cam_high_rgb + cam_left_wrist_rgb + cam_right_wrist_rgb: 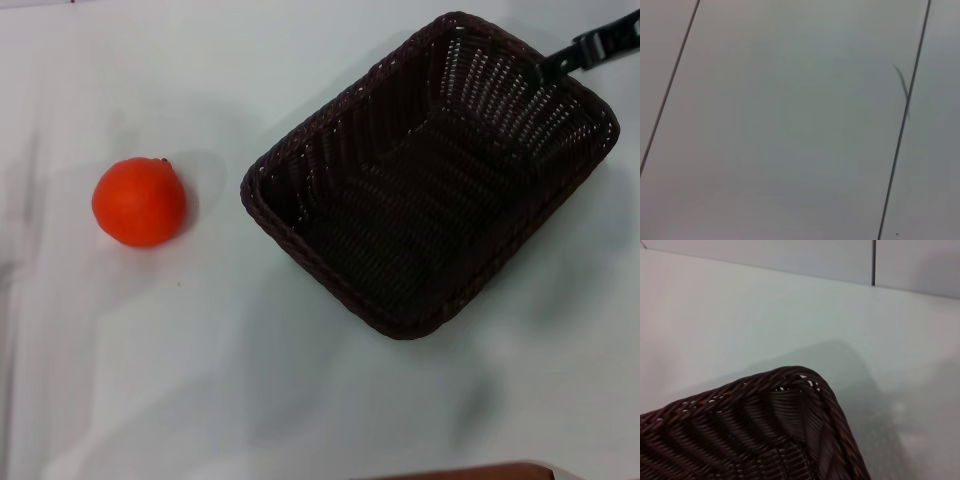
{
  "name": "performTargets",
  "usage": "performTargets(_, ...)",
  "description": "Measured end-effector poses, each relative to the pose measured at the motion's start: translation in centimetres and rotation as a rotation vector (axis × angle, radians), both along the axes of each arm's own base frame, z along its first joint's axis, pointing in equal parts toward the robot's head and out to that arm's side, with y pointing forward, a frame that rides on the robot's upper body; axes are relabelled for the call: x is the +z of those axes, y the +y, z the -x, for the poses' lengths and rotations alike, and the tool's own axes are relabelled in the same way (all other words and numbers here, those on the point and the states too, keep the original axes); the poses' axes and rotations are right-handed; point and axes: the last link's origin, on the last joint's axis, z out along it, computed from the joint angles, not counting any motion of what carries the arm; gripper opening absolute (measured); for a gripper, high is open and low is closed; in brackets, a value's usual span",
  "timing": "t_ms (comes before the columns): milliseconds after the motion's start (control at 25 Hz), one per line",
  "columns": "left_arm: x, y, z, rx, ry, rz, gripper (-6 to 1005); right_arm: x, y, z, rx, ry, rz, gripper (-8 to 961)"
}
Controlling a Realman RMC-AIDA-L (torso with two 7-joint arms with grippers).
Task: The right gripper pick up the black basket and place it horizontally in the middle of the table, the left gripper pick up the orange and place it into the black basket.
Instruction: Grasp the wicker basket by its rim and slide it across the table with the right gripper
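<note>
The right gripper (556, 62) meets the far rim of the black basket (430, 180), though its jaws' state cannot be told, while the orange (139, 202) waits apart on the desk (200, 380), left gripper unseen.

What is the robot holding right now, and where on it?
The right hand reaches the basket at its far right rim; whether it grips cannot be told. The orange lies untouched.

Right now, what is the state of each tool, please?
Left tool: not in view.
Right tool: at the far right rim of the black basket; open or closed cannot be told.
</note>
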Motion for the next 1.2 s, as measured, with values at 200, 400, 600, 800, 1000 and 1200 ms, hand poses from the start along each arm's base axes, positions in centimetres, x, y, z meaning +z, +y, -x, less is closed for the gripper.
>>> performTargets(200,-0.1,0.3,-0.1,-0.003,-0.001,0.005,875,-2.2,0.3,-1.3,-0.013,0.025,0.004,857)
performTargets(400,-0.1,0.6,-0.3,-0.009,-0.001,0.008,875,-3.4,0.8,-2.1,-0.007,0.021,-0.023,796)
performTargets(600,-0.1,0.7,-0.3,-0.007,-0.001,0.010,874,-3.4,0.5,-1.9,0.010,0.025,-0.033,705)
performTargets(800,-0.2,0.7,-0.2,-0.002,-0.002,0.015,874,-3.5,0.4,-1.7,0.014,0.029,-0.027,540)
performTargets(1000,-0.1,0.7,-0.1,-0.002,0.004,0.012,875,-3.1,0.1,-1.7,0.007,0.063,-0.047,357)
performTargets(1200,0.8,0.7,0.1,-0.011,0.038,-0.008,875,-1.1,-0.8,-1.3,-0.044,0.161,-0.108,243)
